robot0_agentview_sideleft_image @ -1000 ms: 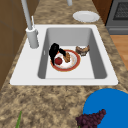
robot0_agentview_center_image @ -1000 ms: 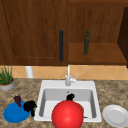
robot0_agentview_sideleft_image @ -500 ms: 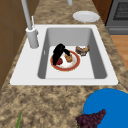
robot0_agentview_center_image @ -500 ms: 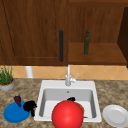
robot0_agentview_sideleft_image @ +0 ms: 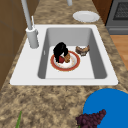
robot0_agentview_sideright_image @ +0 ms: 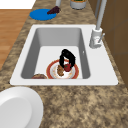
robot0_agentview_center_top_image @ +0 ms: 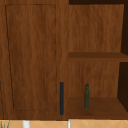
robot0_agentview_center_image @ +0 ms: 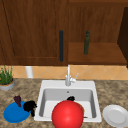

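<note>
- The red-rimmed plate [robot0_agentview_sideleft_image: 65, 61] lies flat on the floor of the sink [robot0_agentview_sideleft_image: 100, 65], towards the tap side of the basin.
- Two small pieces of food sit on the plate: a red one [robot0_agentview_sideright_image: 67, 67] and a brown one [robot0_agentview_sideright_image: 60, 70], side by side and touching.
- The right hand [robot0_agentview_sideleft_image: 60, 50] hangs over the plate with its fingers pointing down and curled round the red piece, its tips reaching the food; in the right side view [robot0_agentview_sideright_image: 67, 57] the fingers arch over both pieces.
- In the front view this hand [robot0_agentview_center_image: 71, 98] shows just behind a big red ball [robot0_agentview_center_image: 67, 114] that stands in front of the basin.
- One brown bowl-like thing [robot0_agentview_sideleft_image: 82, 49] lies on the sink floor just beside the plate, apart from the hand.
- The left hand [robot0_agentview_center_image: 30, 106] floats at the left edge of the sink, over the rim of the blue plate [robot0_agentview_center_image: 15, 113]; its fingers look bent, but whether they are apart or closed I cannot tell.
- One bunch of dark grapes [robot0_agentview_sideleft_image: 91, 118] rests on the blue plate, near the left hand.
- One tap [robot0_agentview_center_image: 68, 76] stands at the back of the sink.
- One white plate [robot0_agentview_center_image: 115, 115] lies on the worktop [robot0_agentview_sideleft_image: 45, 102] to the right of the sink.
- One potted plant [robot0_agentview_center_image: 6, 78] stands at the far left of the worktop.
- One dark green bottle [robot0_agentview_center_top_image: 86, 96] stands upright on the open cabinet shelf [robot0_agentview_center_top_image: 100, 106], beside the door's one dark handle [robot0_agentview_center_top_image: 61, 98].
</note>
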You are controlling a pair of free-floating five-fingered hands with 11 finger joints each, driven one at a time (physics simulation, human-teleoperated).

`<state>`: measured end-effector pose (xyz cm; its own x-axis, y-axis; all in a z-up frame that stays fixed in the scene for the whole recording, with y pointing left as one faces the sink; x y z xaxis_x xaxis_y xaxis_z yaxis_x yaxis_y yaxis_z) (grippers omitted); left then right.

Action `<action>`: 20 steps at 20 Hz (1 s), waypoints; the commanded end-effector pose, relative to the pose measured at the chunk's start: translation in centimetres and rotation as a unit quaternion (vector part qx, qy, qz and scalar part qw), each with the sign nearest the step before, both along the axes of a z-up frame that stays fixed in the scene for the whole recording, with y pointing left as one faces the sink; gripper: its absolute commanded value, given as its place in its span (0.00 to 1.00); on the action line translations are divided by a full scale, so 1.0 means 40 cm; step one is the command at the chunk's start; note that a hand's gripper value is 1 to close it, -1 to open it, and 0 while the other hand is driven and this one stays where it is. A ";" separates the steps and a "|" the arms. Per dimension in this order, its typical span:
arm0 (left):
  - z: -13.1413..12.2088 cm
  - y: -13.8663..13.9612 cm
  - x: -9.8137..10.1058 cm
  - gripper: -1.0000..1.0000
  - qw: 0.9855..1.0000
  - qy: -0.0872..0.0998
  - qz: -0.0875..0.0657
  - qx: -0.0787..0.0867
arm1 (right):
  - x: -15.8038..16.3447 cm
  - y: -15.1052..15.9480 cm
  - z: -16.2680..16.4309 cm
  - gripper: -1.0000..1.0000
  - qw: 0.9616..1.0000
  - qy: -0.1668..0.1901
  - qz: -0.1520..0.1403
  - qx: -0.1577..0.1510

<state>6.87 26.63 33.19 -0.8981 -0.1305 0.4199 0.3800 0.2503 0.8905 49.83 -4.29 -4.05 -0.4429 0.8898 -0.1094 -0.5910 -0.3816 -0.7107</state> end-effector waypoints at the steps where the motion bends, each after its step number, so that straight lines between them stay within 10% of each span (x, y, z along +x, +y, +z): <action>1: 0.000 0.000 0.000 0.50 1.000 0.000 0.000 0.000 | -0.022 0.001 0.000 1.00 0.999 -0.033 -0.013 0.014; 6: 0.000 0.000 0.000 0.50 1.000 0.000 0.000 0.000 | -0.050 -0.001 0.008 1.00 0.997 -0.080 0.007 0.007; 7: 0.000 0.000 0.000 0.50 1.000 0.000 0.000 0.000 | -0.054 -0.001 0.009 0.00 0.996 -0.084 0.010 0.004; 12: 0.000 0.000 0.000 0.50 1.000 0.000 0.000 0.000 | -0.090 -0.002 0.012 0.00 0.996 -0.084 0.015 -0.003; 13: 0.000 0.000 0.000 0.50 1.000 0.000 0.000 0.000 | -0.099 -0.002 0.013 1.00 0.996 -0.086 0.018 -0.005; 16: 0.000 0.000 0.000 0.50 1.000 0.000 0.000 0.000 | -0.139 -0.016 -0.024 1.00 0.993 -0.111 0.035 -0.004; 17: 0.000 0.000 0.000 0.50 1.000 0.000 0.000 0.000 | -0.143 -0.028 -0.043 0.00 0.991 -0.130 0.038 -0.003; 20: 0.000 0.000 0.000 0.50 1.000 0.000 0.000 0.000 | -0.152 -0.055 -0.078 0.00 0.985 -0.164 0.044 0.010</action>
<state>6.87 26.63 33.19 -0.8981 -0.1305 0.4199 0.3800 0.2503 0.8905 44.36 -5.04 -5.40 -0.4837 0.8480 -0.2166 -0.3514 -0.4148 -0.8393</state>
